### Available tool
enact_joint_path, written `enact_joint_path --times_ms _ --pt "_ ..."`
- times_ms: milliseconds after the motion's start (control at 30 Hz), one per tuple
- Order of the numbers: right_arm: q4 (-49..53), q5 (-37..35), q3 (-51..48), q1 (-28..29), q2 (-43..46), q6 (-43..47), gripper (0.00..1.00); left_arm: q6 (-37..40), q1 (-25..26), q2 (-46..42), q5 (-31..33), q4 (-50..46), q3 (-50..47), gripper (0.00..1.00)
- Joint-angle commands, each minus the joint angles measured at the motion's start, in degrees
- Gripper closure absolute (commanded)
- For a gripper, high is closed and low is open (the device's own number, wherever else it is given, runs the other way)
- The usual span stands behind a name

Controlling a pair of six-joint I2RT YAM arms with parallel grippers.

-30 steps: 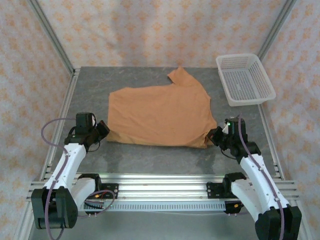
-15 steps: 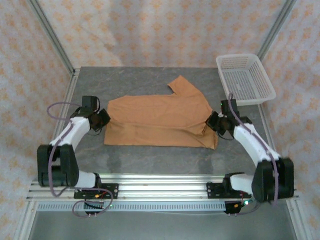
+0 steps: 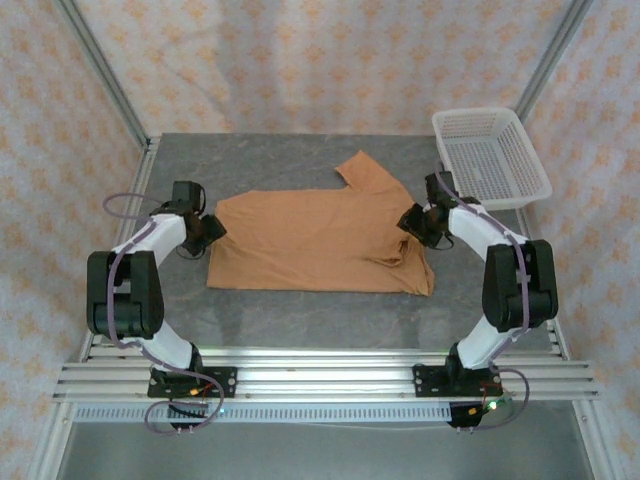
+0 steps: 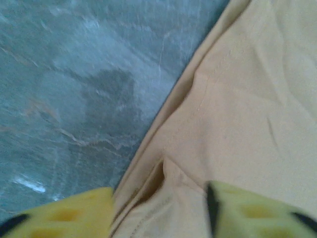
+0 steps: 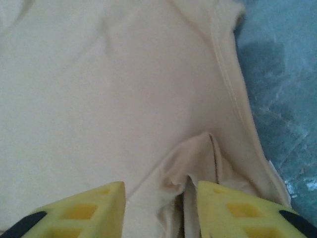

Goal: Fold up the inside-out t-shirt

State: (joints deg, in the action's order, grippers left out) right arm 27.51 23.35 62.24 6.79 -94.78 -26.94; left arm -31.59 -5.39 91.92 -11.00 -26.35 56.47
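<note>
Letting go after carrying the near hem up and over, we now have the left gripper [image 3: 207,232] and right gripper [image 3: 412,222] with jaws parted at either side edge of the inside-out t-shirt [image 3: 315,240], which lies doubled into a shallower band in the middle of the counter [image 3: 300,160], one sleeve [image 3: 365,172] poking toward the far side; the first fold looks laid, more to come

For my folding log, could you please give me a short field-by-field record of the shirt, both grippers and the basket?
garment: t-shirt, orange-tan, flat on the table, one sleeve pointing away
left gripper: open, at the shirt's left edge
right gripper: open, over a bunched fold at its right edge
basket: white, empty, far right corner
</note>
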Motion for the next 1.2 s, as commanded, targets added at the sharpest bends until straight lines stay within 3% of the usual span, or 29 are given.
enact_joint_path --times_ms 0,133,233,767,833,900,967,1167 --pt "5.9 -5.5 1.5 1.3 2.7 2.0 0.56 0.7 2.0 -4.5 7.4 -4.6 2.2 0.32" --pt "6.0 -6.3 -2.9 5.5 6.8 1.9 0.62 2.1 7.0 -10.0 10.8 -4.5 1.2 0.32" --pt "6.8 -6.9 -3.8 7.4 6.4 1.5 0.63 1.3 10.1 -12.5 9.6 -2.2 -1.5 0.33" --pt "3.3 -5.9 -6.3 8.9 2.8 -1.4 0.66 -0.8 10.9 -14.7 8.5 -2.5 -3.9 0.40" --pt "3.1 -5.7 -6.3 8.9 2.8 -1.7 0.73 -0.7 10.9 -14.5 8.5 -2.6 -3.9 0.40" --pt "3.7 -5.8 -5.8 9.0 3.2 -2.0 0.91 -0.7 10.9 -14.6 8.7 -2.6 -4.0 0.41" --pt "5.0 -6.1 -4.7 9.1 4.1 -2.1 1.00 -0.6 10.9 -14.7 9.0 -2.7 -4.1 0.41" --pt "10.2 -6.0 0.7 9.7 5.1 -1.7 1.00 -0.6 10.9 -14.3 9.0 -2.5 -3.7 0.42"
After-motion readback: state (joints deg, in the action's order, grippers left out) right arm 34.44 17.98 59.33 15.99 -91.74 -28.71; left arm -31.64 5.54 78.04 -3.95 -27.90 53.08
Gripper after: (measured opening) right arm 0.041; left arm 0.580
